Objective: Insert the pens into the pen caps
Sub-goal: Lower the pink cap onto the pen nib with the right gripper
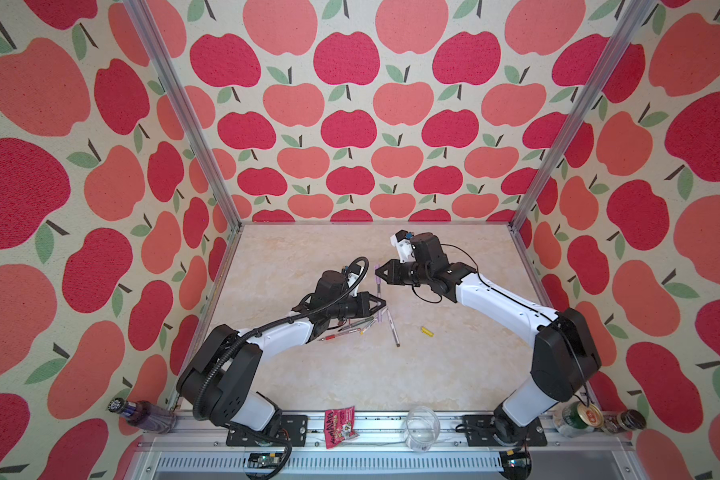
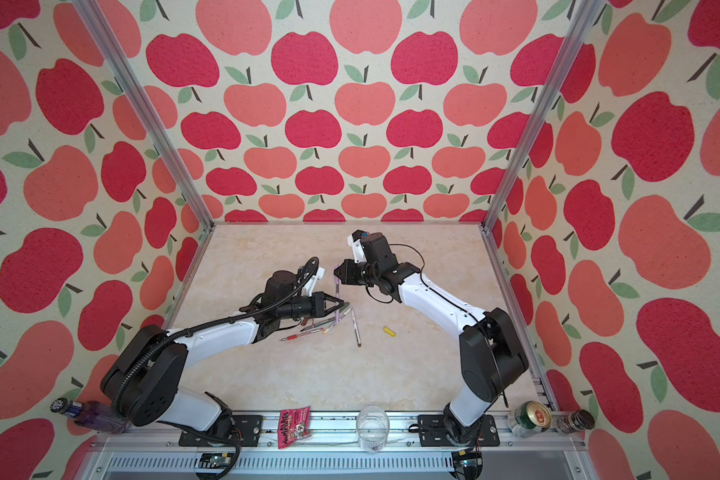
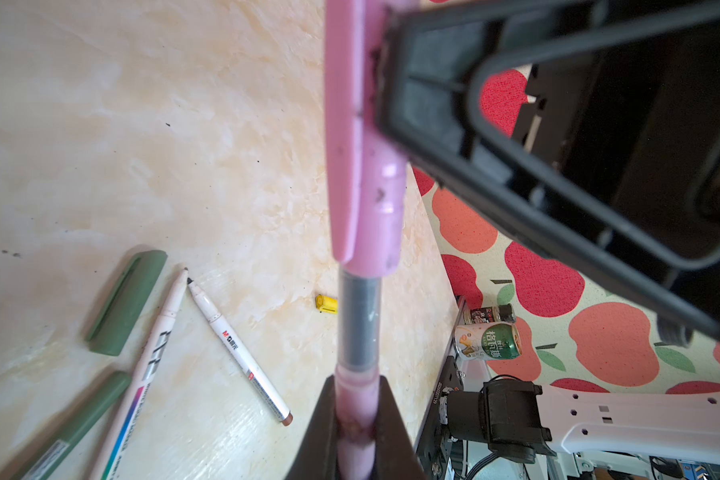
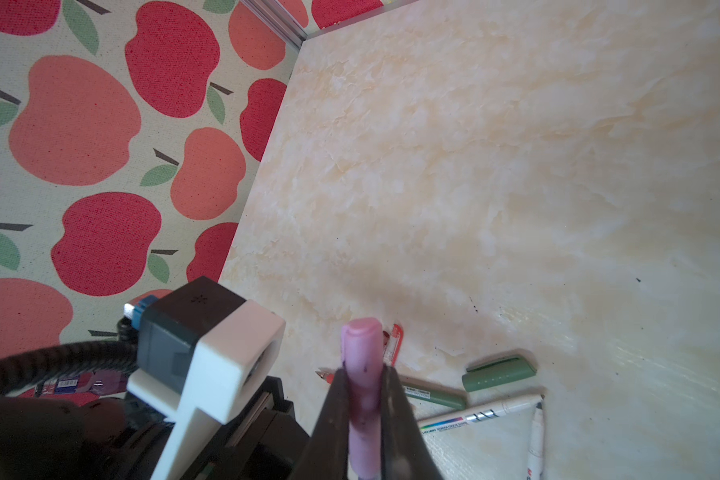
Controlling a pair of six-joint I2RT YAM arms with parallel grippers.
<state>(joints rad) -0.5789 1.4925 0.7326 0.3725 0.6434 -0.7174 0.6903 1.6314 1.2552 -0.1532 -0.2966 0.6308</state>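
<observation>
My left gripper is shut on the lilac pen, which points up and away toward the right gripper. My right gripper is shut on the lilac pen cap. The pen's grey front section enters the open end of that cap. In both top views the two grippers meet above mid-table. On the table lie a green cap, a green pen, two white pens, a red pen and a yellow cap.
Along the front rail sit a red snack packet, a clear cup, cans at the right corner and a bottle at the left corner. Apple-patterned walls close in three sides.
</observation>
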